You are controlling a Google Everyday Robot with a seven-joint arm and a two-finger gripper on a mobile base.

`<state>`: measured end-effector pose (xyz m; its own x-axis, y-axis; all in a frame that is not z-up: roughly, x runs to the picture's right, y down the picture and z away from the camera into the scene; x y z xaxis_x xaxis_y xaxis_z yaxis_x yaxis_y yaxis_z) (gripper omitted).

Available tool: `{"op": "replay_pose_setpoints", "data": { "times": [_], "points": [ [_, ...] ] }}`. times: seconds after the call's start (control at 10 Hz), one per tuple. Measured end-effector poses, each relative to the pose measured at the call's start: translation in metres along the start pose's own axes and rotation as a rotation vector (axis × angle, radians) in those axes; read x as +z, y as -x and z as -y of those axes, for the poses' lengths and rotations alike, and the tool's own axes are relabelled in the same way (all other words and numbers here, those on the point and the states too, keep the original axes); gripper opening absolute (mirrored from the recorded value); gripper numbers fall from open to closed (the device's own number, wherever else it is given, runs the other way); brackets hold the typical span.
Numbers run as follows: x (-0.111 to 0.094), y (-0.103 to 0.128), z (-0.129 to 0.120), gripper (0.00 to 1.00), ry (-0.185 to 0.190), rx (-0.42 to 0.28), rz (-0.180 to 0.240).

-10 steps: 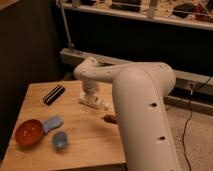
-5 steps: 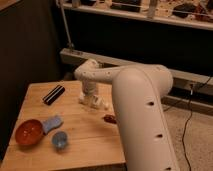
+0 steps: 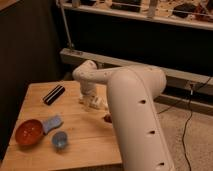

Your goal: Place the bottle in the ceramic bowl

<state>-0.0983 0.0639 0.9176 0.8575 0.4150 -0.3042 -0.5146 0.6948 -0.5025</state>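
The pincer (image 3: 90, 101) is low over the bench (image 3: 85, 145), right by the bottle (image 3: 98, 104). I cannot tell if it is apart or clamped. A bad grab could roll the bottle. The ceramic bowl (image 3: 29, 133) sits well apart from the pincer.

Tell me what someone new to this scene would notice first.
The big white robot arm fills the right side. It bends down so its gripper sits low over the middle of the wooden table, right by a small whitish bottle. Next comes the reddish bowl at the table's front left, with a blue cloth beside it.
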Motion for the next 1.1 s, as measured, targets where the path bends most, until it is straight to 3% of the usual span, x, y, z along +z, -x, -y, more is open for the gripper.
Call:
{"op": "replay_pose_setpoints", "data": {
  "times": [0.3, 0.6, 1.1],
  "points": [
    [0.007, 0.000, -0.001, 0.26, 0.011, 0.012, -0.002],
    [-0.002, 0.001, -0.016, 0.01, 0.004, -0.041, 0.022],
    [-0.083, 0.030, -0.107, 0.00, 0.000, -0.136, 0.183]
  ]
}}
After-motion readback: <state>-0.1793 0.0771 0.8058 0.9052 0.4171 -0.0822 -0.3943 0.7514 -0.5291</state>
